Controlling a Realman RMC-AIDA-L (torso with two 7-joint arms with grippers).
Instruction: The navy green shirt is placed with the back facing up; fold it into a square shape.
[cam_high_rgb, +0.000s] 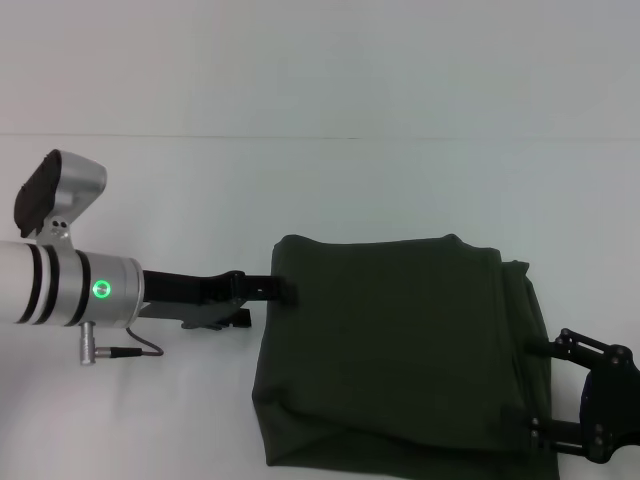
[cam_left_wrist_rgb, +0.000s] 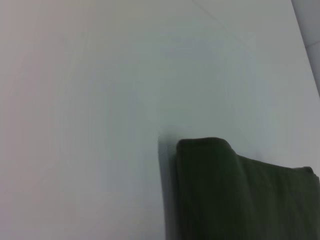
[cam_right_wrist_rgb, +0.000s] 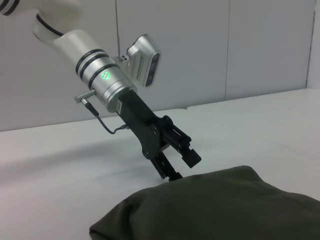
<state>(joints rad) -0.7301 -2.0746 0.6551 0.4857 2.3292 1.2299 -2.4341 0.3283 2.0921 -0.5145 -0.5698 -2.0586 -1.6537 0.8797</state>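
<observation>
- Head view: the navy green shirt (cam_high_rgb: 395, 350) lies folded into a rough square on the white table (cam_high_rgb: 320, 190), plain side up, in the near right part of the surface.
- The left gripper (cam_high_rgb: 283, 290) reaches in from the left at the shirt's far left corner, one fingertip over the cloth edge, the other short of it.
- Right wrist view: the left gripper (cam_right_wrist_rgb: 181, 166) angles down, with its fingers spread apart; one tip is just short of the shirt (cam_right_wrist_rgb: 220, 210) and the other is raised clear of it.
- The right gripper (cam_high_rgb: 545, 390) sits at the shirt's right edge, fingers spread wide along the folded side; whether they pinch cloth is unclear.
- Left wrist view: one rounded shirt corner (cam_left_wrist_rgb: 240, 190) on bare table.
</observation>
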